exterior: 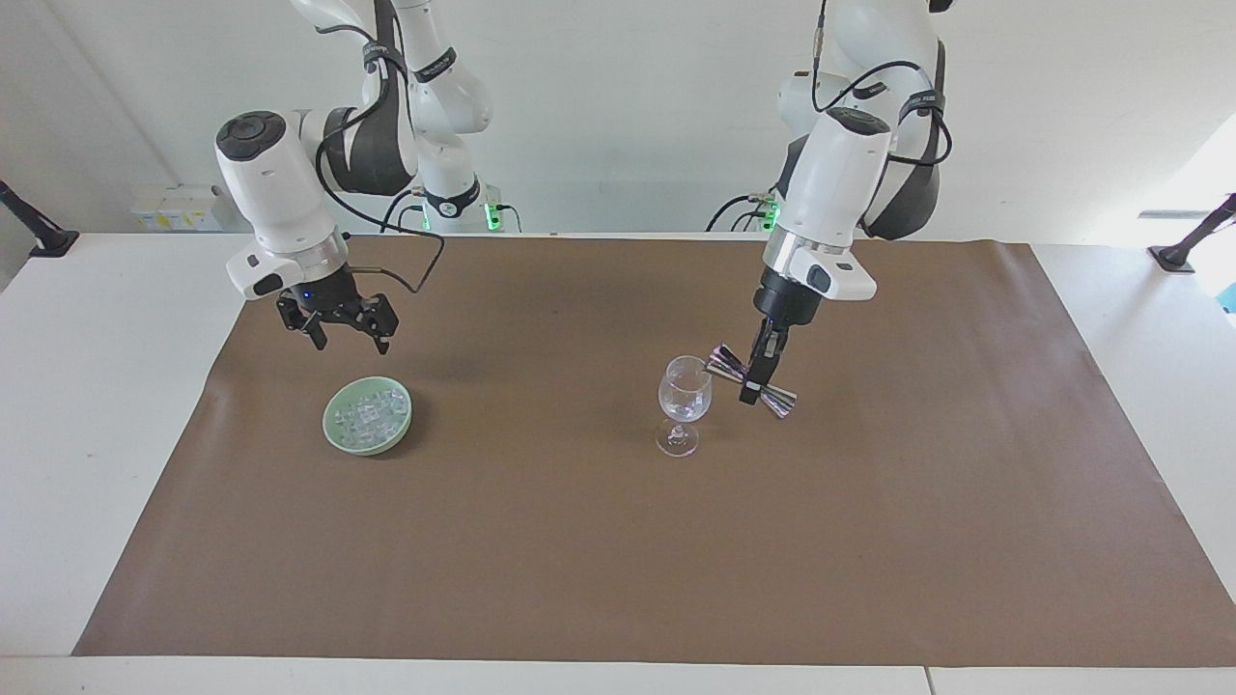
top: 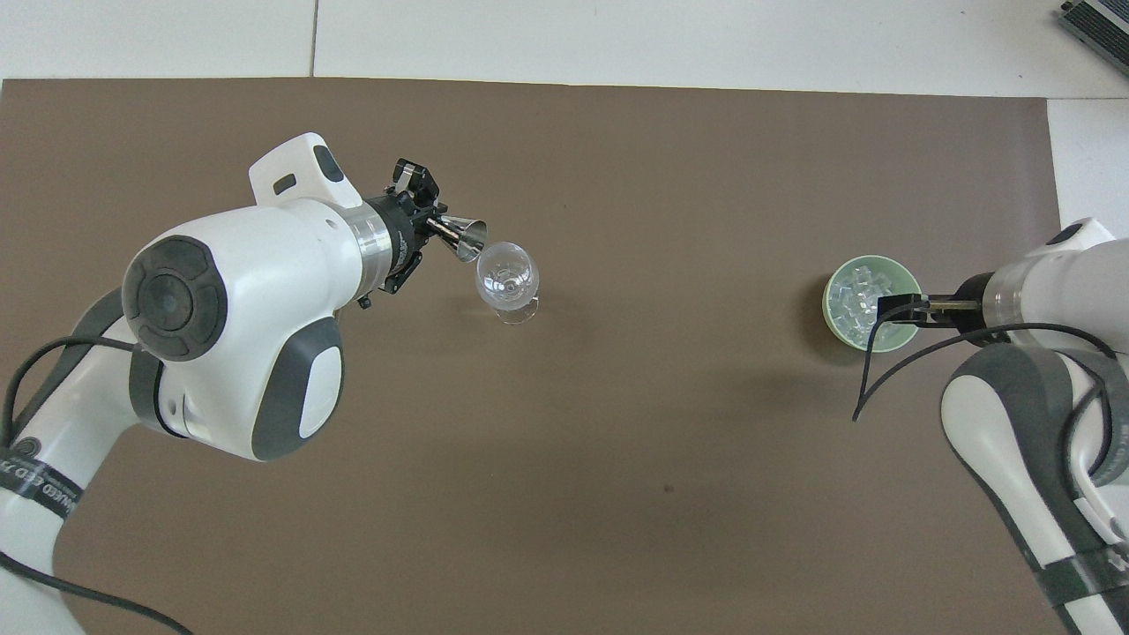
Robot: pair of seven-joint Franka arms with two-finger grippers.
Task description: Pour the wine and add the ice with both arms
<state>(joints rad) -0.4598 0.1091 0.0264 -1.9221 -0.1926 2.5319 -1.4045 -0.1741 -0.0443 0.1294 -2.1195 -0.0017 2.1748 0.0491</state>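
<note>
A clear stemmed wine glass [exterior: 685, 391] [top: 505, 275] stands upright near the middle of the brown mat. My left gripper [exterior: 749, 390] [top: 430, 226] is shut on the waist of a metal jigger [exterior: 722, 363] [top: 467, 236]. The jigger is tilted, its upper mouth just beside the glass rim. I see no wine as liquid. Toward the right arm's end, a green bowl [exterior: 328, 427] [top: 829, 304] holds the ice [exterior: 368, 413] [top: 863, 298]. My right gripper [exterior: 351, 337] [top: 898, 311] hangs open over the bowl's robot-side edge, clear of the ice.
The brown mat [exterior: 618, 560] covers most of the white table [exterior: 106, 386]. Black mounts [exterior: 39, 232] stand at the table's corners near the robots. A grey device [top: 1098, 22] lies off the mat at the corner farthest from the robots.
</note>
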